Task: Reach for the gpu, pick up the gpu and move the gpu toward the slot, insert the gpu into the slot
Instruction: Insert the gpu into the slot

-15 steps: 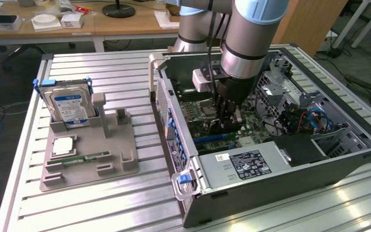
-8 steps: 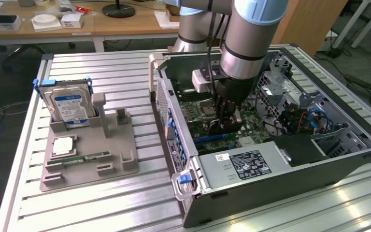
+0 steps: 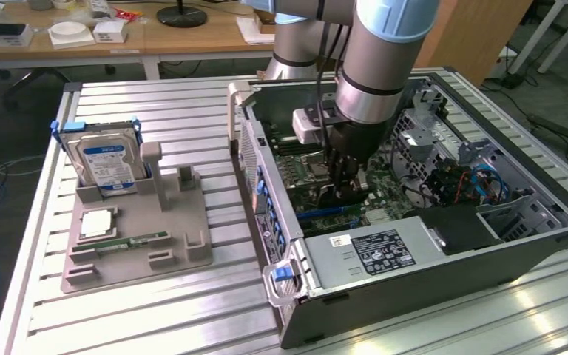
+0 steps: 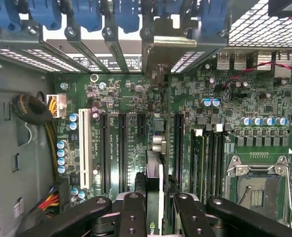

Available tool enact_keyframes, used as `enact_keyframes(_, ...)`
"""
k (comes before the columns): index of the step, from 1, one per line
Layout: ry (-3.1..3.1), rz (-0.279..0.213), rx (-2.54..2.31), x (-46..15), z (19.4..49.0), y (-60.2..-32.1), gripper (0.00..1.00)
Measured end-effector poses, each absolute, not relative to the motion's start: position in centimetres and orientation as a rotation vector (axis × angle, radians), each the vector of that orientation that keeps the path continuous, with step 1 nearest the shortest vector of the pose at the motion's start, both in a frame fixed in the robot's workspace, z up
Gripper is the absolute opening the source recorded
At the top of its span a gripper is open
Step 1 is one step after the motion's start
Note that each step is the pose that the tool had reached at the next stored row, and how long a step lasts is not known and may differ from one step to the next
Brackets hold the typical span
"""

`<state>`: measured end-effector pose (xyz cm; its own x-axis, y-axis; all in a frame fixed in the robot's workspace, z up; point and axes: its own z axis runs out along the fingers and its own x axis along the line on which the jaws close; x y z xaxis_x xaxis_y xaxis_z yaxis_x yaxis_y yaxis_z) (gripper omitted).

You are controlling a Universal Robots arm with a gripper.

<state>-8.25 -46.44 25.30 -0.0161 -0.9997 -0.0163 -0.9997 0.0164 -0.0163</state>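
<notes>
The counter (image 3: 166,318) is ribbed bare metal with a dull sheen. The computer case (image 3: 413,296) is matt dark painted sheet metal; its bracket bars (image 4: 111,47) are bright bare metal with glossy blue plastic clips (image 4: 87,12). The motherboard (image 4: 131,98) is smooth green laminate. The fingers (image 4: 131,217) are matt black. The fixture tray (image 3: 180,237) is matt grey-brown plastic. The hard drive (image 3: 106,166) has a glossy paper label.

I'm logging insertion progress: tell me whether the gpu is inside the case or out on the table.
Inside the case. The gpu stands edge-on between the gripper fingers, over the motherboard slots. Whether it is fully seated, cannot tell.
</notes>
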Motion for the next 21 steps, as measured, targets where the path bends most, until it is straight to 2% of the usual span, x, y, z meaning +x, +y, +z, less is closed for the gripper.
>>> enact_keyframes(21,2.223,0.000,-2.187,-8.83,24.44,-46.28,0.26)
